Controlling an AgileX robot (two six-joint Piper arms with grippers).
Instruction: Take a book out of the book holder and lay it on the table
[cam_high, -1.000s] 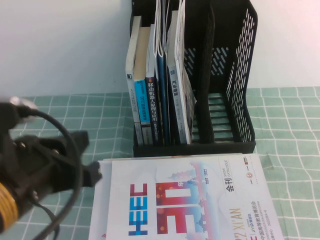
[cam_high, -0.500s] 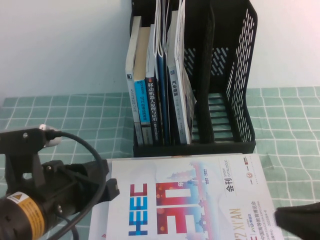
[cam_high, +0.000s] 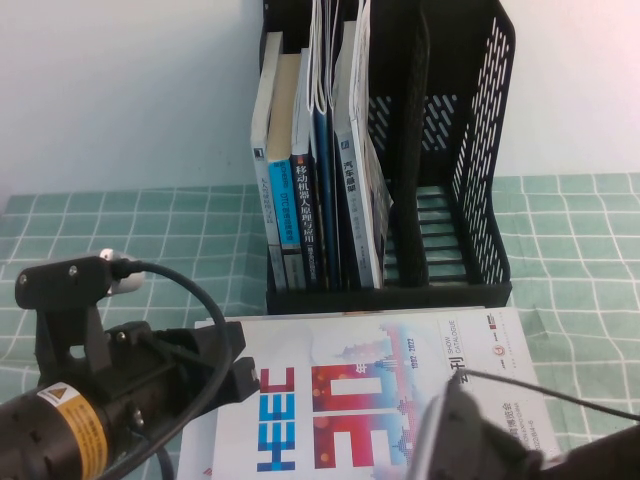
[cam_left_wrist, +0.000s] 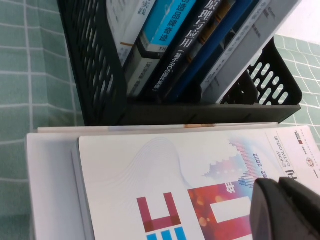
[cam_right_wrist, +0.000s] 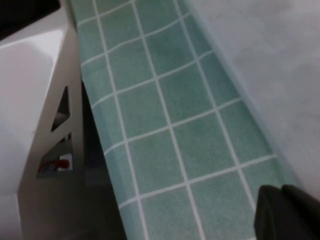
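- On the surface (cam_high: 590, 240), high view: the book (cam_high: 390, 385) lies flat, cover up, just in front of the book holder (cam_high: 470, 150); it rests on other white sheets. Upright blue-spined books (cam_high: 300, 210) fill the holder's left slots.
- High view, near-left corner: left end effector (cam_high: 225, 365) at the book's left edge; its state I cannot tell. The right arm (cam_high: 500, 445) enters at the near right, over the book's corner.
- Left wrist view: left end effector (cam_left_wrist: 285, 207) hangs above the book (cam_left_wrist: 175, 170), its fingers pressed together, grasping nothing.
- Right wrist view: right end effector (cam_right_wrist: 287, 210) clenched, empty, over bare surface (cam_right_wrist: 165, 115).
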